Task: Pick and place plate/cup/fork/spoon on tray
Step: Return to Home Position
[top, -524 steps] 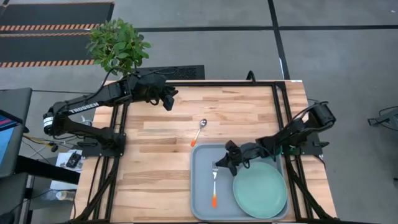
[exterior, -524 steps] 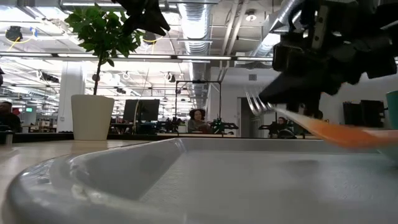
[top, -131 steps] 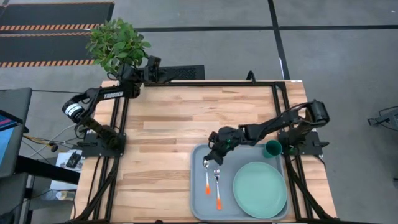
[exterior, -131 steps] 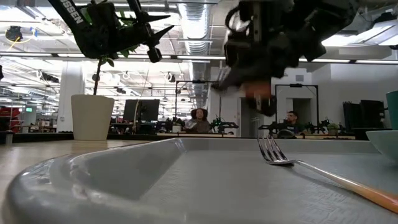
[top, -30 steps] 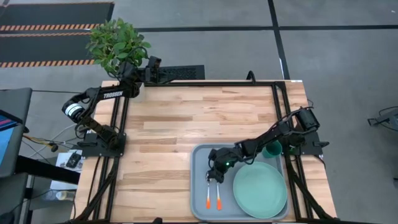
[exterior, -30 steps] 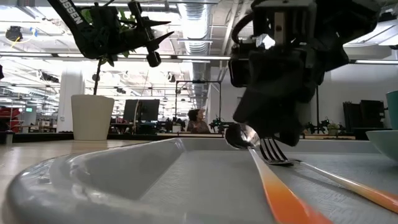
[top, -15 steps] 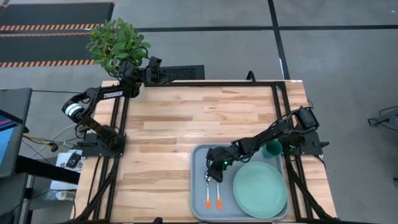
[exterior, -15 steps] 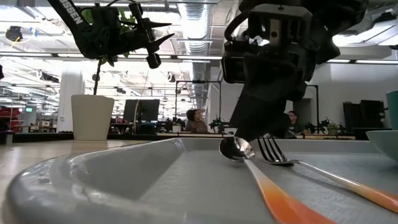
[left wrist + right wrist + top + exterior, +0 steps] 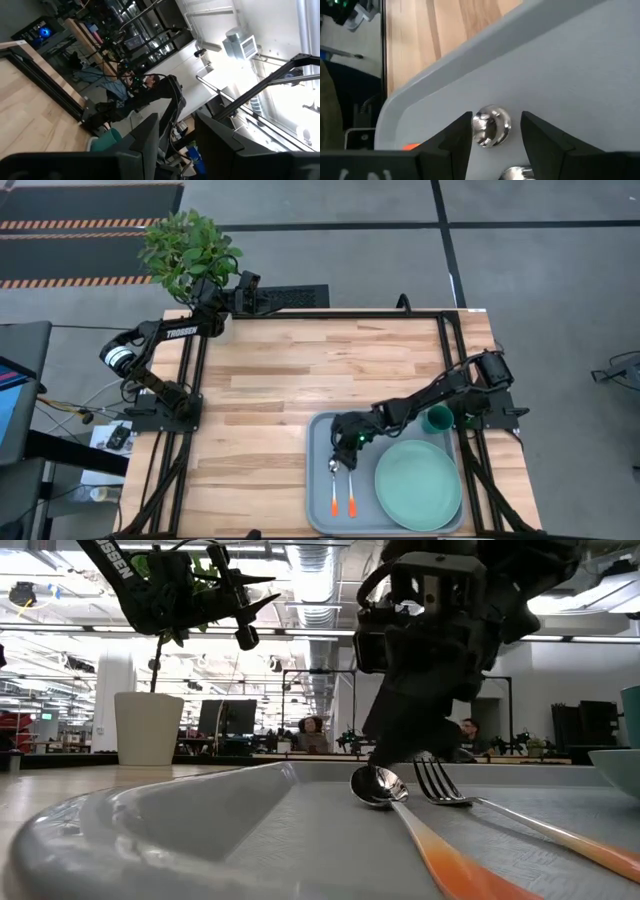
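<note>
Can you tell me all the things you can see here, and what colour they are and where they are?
tray: 1, pale grey-blue, on the table's near right part
plate: 1, mint green, on the right side of the tray
spoon: 1, silver with an orange handle, on the left side of the tray
fork: 1, silver with an orange handle, on the tray right beside the spoon
cup: 1, dark teal, at the tray's far right corner; on or off the tray cannot be told
plant: 1, green leaves in a white pot, at the table's far left corner
table: 1, light wood
left tool: 1, dark, mostly shut, raised near the plant
right tool: 1, dark, open, just above the spoon's bowl
</note>
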